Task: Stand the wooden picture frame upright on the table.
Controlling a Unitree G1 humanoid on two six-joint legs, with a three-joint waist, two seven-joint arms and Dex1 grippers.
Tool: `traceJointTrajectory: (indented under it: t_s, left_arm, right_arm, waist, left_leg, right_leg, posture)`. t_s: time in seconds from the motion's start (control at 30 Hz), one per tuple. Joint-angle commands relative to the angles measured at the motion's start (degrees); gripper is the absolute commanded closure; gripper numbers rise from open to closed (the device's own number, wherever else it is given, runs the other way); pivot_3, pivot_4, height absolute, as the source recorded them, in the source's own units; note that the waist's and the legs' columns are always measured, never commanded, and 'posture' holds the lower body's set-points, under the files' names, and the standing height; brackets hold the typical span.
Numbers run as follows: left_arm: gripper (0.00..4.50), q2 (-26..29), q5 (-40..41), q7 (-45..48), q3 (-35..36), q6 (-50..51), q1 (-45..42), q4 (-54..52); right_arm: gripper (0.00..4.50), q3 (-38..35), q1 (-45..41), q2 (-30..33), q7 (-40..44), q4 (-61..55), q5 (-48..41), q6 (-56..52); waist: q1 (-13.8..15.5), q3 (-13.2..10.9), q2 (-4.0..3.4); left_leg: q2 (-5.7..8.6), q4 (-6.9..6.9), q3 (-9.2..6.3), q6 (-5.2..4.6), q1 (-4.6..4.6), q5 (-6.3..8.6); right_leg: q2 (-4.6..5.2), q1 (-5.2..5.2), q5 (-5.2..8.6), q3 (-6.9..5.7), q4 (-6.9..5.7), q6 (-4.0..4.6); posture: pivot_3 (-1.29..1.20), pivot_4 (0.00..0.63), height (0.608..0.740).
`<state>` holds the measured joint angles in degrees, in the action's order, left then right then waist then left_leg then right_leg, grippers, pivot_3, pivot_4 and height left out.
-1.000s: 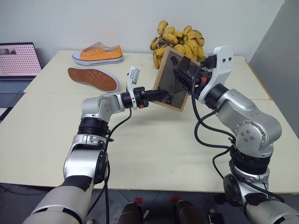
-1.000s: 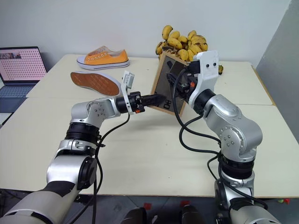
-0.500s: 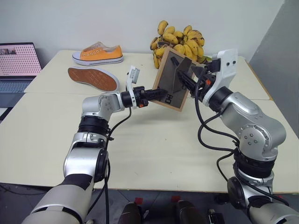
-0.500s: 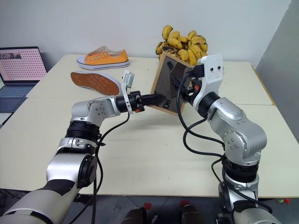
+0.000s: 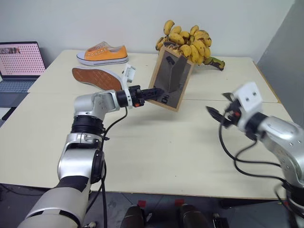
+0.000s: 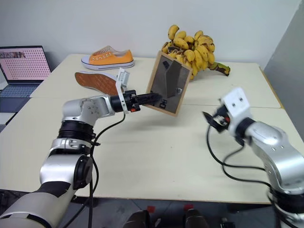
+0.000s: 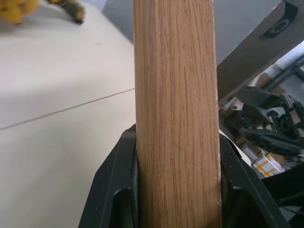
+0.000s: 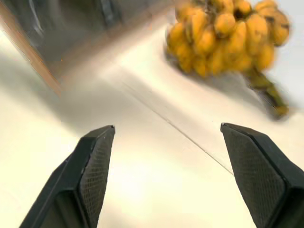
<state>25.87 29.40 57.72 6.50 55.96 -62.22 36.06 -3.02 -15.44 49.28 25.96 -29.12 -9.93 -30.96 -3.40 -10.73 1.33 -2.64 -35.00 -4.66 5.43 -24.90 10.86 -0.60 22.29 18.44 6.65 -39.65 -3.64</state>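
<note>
The right gripper point(image 5: 219, 115) has let go of the wooden picture frame point(image 5: 171, 78) and swung off toward the table's point(image 5: 156, 152) right edge, fingers spread wide and empty. The left gripper point(image 5: 156, 93) clamps the frame's left edge, holding it tilted above mid-table. Bananas point(image 5: 190, 40) lie at the far edge behind it.

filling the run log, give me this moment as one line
left tool: shut on wooden picture frame | frame: tilted, stand out | right tool: open, apart | table: frame not yet standing
</note>
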Motion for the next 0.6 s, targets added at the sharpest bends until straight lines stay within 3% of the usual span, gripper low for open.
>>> traceJointTrajectory:
  t_s: [0.03, 0.17, 0.27, 0.6]
  left_arm:
    - [3.21, 2.8, 7.3, -0.7, 1.8, 14.7, 2.0, -13.4]
    - [3.21, 4.5, 13.4, -3.6, 5.3, 28.2, 5.1, -24.1]
    - [3.21, 3.7, 16.5, -7.1, 9.1, 35.4, 6.0, -28.2]
    - [3.21, 2.4, 27.4, -18.1, 12.4, 36.5, 9.1, -33.0]
  right_arm:
    - [0.75, 4.6, 3.1, 5.1, -5.6, 11.6, 19.4, 32.6]
    - [0.75, 9.2, -0.1, 4.9, -15.7, 22.1, 33.7, 51.4]
    - [0.75, 11.0, -3.8, 2.1, -21.7, 28.3, 40.0, 58.4]
    - [0.75, 15.6, -17.5, -4.8, -41.5, 43.0, 57.4, 69.2]
  waist:
    - [-0.4, 0.0, 0.00]
    - [-1.3, 0.0, 0.00]
    - [-1.5, 0.0, 0.01]
    - [-1.3, 0.0, 0.01]
  left_leg:
    - [-0.01, 0.00, 0.02, 0.00, 0.04, 0.00]
    - [-0.03, -0.05, 0.07, 0.01, 0.11, -0.01]
    - [-0.02, -0.15, 0.04, 0.06, 0.14, -0.05]
    - [0.00, -0.18, 0.02, 0.33, 0.24, -0.22]
  right_leg:
    - [0.00, -0.04, 0.01, 0.02, -0.02, -0.03]
    - [-0.01, -0.02, -0.03, 0.10, -0.22, 0.05]
    - [-0.02, -0.02, -0.07, 0.10, -0.37, 0.12]
    - [0.03, -0.13, -0.10, 0.11, -0.41, 0.13]
  posture:
    - [0.00, 0.150, 0.740]
    - [0.00, 0.150, 0.740]
    - [0.00, 0.150, 0.740]
    - [0.00, 0.150, 0.740]
